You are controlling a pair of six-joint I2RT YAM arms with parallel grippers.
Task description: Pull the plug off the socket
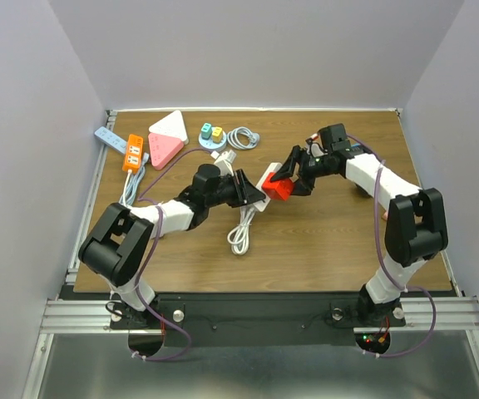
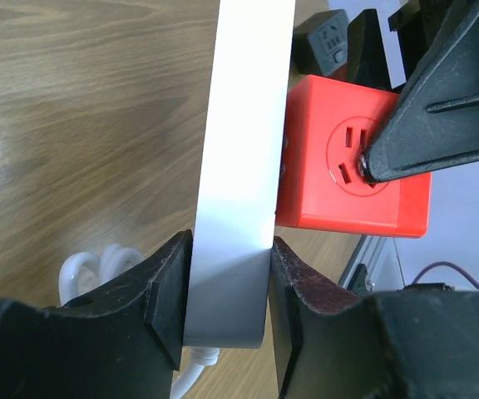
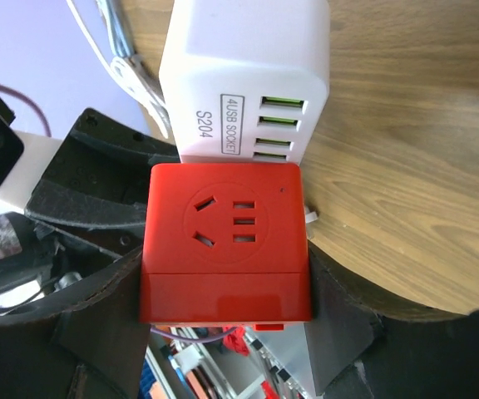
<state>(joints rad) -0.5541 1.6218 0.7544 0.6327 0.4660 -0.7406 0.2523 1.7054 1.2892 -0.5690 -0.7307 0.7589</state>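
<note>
The white socket block [image 1: 264, 178], marked "4USB SOCKET", has a red cube plug [image 1: 279, 189] butted against its side with no gap showing. My left gripper [image 1: 252, 194] is shut on the white block [image 2: 239, 166], one pad on each flat face [image 2: 227, 291]. My right gripper [image 1: 294, 178] is shut on the red cube [image 3: 225, 241], fingers on its two sides [image 3: 225, 287]. The red cube [image 2: 348, 158] sits flush against the block [image 3: 248, 75] in both wrist views. Both are held well above the wooden table.
The block's white cable coil [image 1: 240, 232] lies below it. At the back left are a blue power strip [image 1: 111, 140], an orange power strip [image 1: 131, 152], a pink and white triangular piece [image 1: 166, 137], small coloured adapters [image 1: 212, 133] and a coiled white cable [image 1: 241, 137].
</note>
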